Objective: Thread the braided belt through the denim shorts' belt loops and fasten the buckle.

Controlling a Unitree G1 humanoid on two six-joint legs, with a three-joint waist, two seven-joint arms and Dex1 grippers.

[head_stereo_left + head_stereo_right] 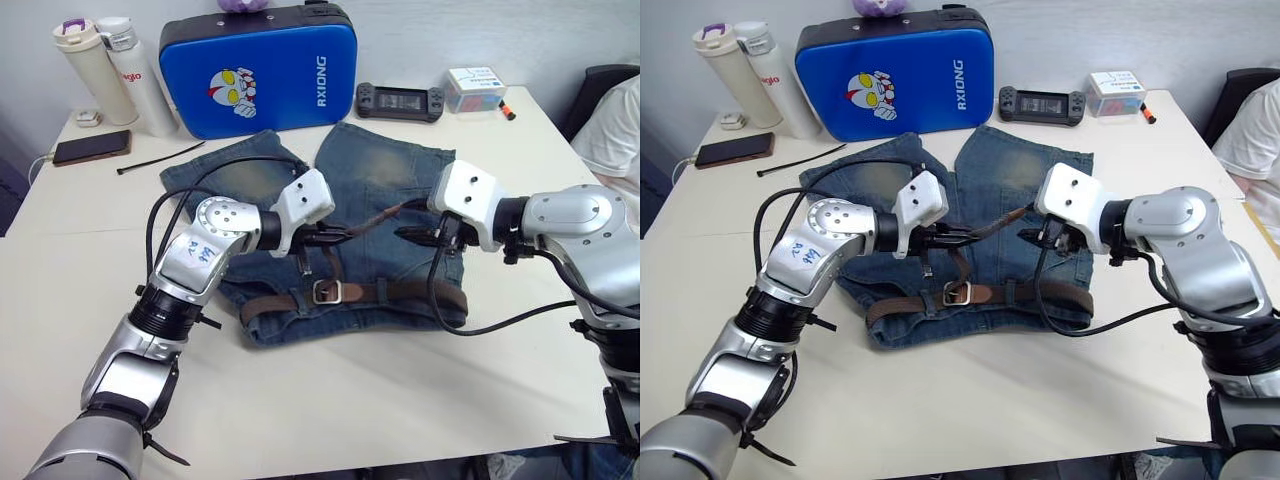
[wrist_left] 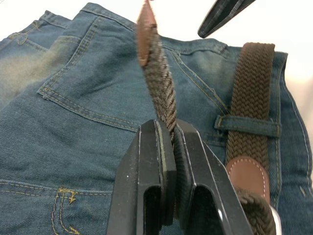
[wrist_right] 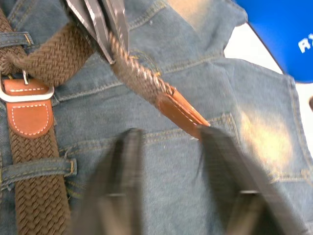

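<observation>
The denim shorts [image 1: 390, 170] lie flat on the white table, waistband toward me. The braided belt [image 1: 400, 292] runs along the waistband under the belt loops [image 2: 247, 125], and its silver buckle [image 1: 327, 292] rests at the middle. The belt's free end passes the buckle and rises off the denim. My left gripper [image 1: 335, 238] is shut on that raised end, just behind its tan leather tip [image 3: 178, 110]. My right gripper [image 1: 410, 232] faces it from the right, open, with the tip just ahead of its fingers and untouched.
A blue case [image 1: 258, 70] stands behind the shorts. Two bottles [image 1: 95, 70], a phone [image 1: 92, 147] and a black cable tie [image 1: 160, 157] lie at the back left. A game console [image 1: 400, 101] and a small box [image 1: 475, 88] sit at the back right. A person's sleeve [image 1: 615, 130] shows at the right edge.
</observation>
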